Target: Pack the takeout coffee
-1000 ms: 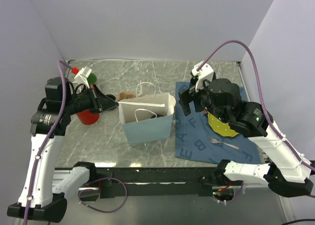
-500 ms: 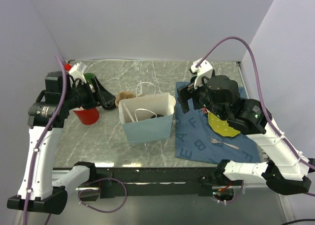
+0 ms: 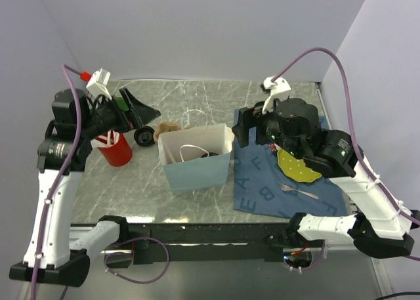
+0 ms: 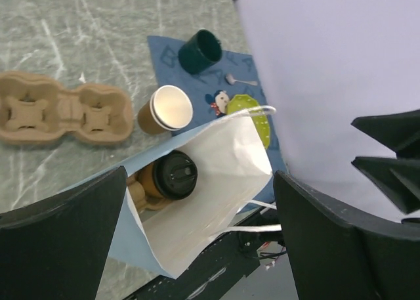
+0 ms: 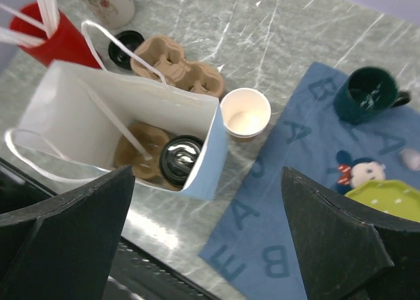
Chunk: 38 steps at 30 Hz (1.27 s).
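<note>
The takeout coffee (image 4: 174, 175), a tan paper cup with a black lid, stands inside the pale blue paper bag (image 4: 220, 175) on a brown carrier; the right wrist view also shows the coffee (image 5: 180, 159) in the bag (image 5: 79, 103). A second tan cup (image 5: 245, 113) stands without a lid just outside the bag, by the blue mat. My left gripper (image 3: 141, 113) hangs open above the table left of the bag (image 3: 197, 159), holding nothing. My right gripper (image 3: 248, 130) is open above the mat, to the right of the bag.
A loose black lid (image 3: 143, 137) and a cardboard cup carrier (image 3: 169, 127) lie left of the bag. A red cup (image 3: 115, 149) with straws stands at the far left. The blue mat (image 3: 259, 185) carries a dark green mug (image 5: 364, 93), a yellow plate (image 3: 298, 165) and a fork (image 3: 298, 192).
My left gripper has opened from shut and pulled up and back to the left, away from the bag. A black lid now shows on the table below it. The right gripper rose slightly.
</note>
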### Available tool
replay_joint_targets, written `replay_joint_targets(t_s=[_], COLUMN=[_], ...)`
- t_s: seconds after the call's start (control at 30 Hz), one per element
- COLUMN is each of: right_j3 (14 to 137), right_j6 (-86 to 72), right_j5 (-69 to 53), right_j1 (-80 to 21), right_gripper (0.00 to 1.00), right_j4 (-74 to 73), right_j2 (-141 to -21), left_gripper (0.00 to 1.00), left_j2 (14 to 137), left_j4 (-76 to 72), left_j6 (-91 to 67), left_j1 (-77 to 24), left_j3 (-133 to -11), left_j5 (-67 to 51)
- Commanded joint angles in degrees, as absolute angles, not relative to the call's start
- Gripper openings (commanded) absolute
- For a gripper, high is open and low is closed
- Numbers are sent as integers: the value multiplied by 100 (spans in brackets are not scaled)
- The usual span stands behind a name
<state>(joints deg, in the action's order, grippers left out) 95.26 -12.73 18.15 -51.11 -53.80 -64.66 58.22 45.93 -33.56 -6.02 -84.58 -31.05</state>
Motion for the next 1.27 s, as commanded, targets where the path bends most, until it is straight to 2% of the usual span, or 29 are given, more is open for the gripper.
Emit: replay_joint_targets(t_s=[0.0, 0.3, 1.23], right_j3=[9475, 9325, 9316], right_j6=[-2661, -3604, -3278], right_j5=[2065, 2206, 2171], right_j1=[-5098, -5098, -5098], right_gripper=[100, 100, 100], right_j4=[-5213, -5388, -5274], right_j2=[-5995, -5801, -5713], left_gripper=[99, 99, 97], left_j2=[5020, 4131, 4166], left_j4=[3017, 2549, 2575], left_j6=[-3849, -3806, -3762], left_j1=[-615, -606, -615], left_j3=[-7545, -6794, -7365], left_j5=[-3621, -3604, -3278])
